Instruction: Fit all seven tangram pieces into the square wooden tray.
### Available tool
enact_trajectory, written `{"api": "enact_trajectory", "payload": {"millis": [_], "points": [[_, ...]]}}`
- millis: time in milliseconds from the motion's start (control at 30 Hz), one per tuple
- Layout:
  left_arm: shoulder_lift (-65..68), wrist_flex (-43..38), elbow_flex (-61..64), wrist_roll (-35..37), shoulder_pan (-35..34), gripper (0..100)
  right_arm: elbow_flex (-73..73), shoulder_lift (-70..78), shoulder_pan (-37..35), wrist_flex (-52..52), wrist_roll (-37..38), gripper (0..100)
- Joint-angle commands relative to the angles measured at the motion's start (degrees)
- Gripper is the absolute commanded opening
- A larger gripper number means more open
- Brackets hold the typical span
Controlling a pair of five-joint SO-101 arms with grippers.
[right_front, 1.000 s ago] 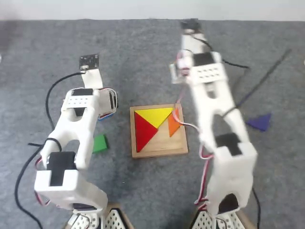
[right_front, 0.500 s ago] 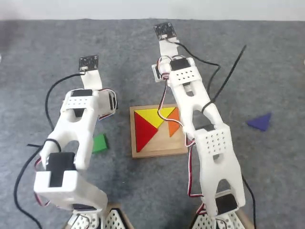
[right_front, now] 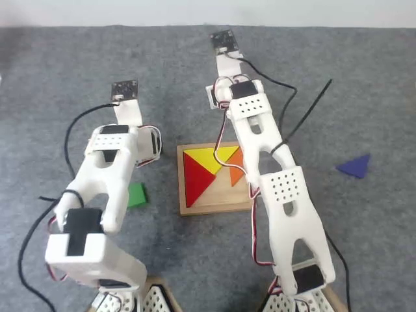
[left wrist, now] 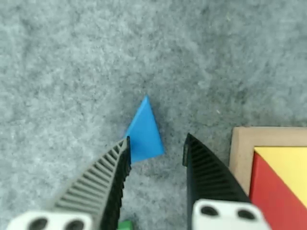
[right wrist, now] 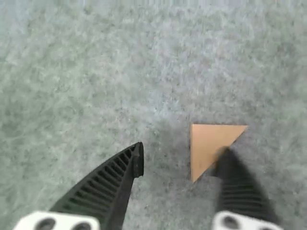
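Three pieces already in tray [right_front: 218,199]: red triangle [right_front: 195,179], yellow triangle [right_front: 211,157], orange piece [right_front: 236,168] partly under an arm. Four loose on grey counter [right_front: 351,84]: green piece [right_front: 136,195] beside left arm, purple triangle [right_front: 354,166] well off to the right, blue triangle [left wrist: 144,132], tan triangle [right wrist: 208,143].

Change over last second: right arm swung across from purple triangle's side to beyond tray's far side, now near still. Left arm nudged slightly forward.

Spread-open right hand [right wrist: 181,149] low over counter, nothing held, one finger overlapping tan triangle's corner. Open left hand [left wrist: 157,140] too, jaws either side of blue triangle's wide end, near tray's corner, not closed yet.

Meaning for task: probably both arms lined up for a pick, purple left for later. Next likely: close on blue or tan, lift, carry to bare wood in tray. Risk: thin flat pieces, easy to push along counter instead of lifting.
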Motion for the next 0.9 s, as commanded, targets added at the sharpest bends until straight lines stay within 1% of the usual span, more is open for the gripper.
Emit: {"api": "enact_trajectory", "payload": {"millis": [0, 100, 200, 300, 433, 467, 567, 600, 633, 700, 833, 867], "points": [[-1.05, -0.44, -0.13, -0.62, 0.44, 18, -5.36, -0.13, 2.15, 0.75, -1.49, 1.2], [-1.05, 0.62, -0.31, -0.62, 0.70, 18, -6.42, 1.19, 2.15, 1.54, -1.58, 6.9], [-1.05, 0.62, -0.13, -0.70, 1.14, 18, -6.42, 1.63, 2.15, 3.47, -1.41, 9.1], [-1.05, 0.44, -0.22, -0.70, 1.14, 18, -8.26, -0.04, 1.71, 9.71, -1.41, 9.1], [-1.05, 0.35, -0.22, -0.70, 1.14, 18, -17.05, -3.38, 1.45, 19.56, -0.79, 9.1], [-1.05, 0.35, -0.22, -0.70, 1.14, 18, -19.96, -4.35, 1.45, 23.78, 0.88, 9.1], [-0.97, 0.26, -0.22, -0.70, 1.14, 18, -28.13, -7.25, 1.01, 38.02, 10.73, 9.1], [-0.88, 0.26, -0.31, -0.70, 1.14, 18, -27.87, -8.48, 0.75, 41.45, 13.98, 9.1], [-0.88, 0.26, -0.31, -0.70, 1.14, 18, -26.90, -10.42, 0.75, 42.68, 16.53, 9.1], [-0.88, 0.26, -0.22, -0.70, 1.14, 18, -24.88, -13.41, 3.74, 42.68, 19.25, 9.1], [-0.79, 0.26, -0.31, -0.70, 1.14, 18, -24.62, -15.96, 12.44, 41.01, 19.25, 9.1], [-0.79, 0.26, -0.31, -0.70, 1.14, 18, -24.18, -15.60, 14.11, 38.73, 19.25, 9.3]]}}
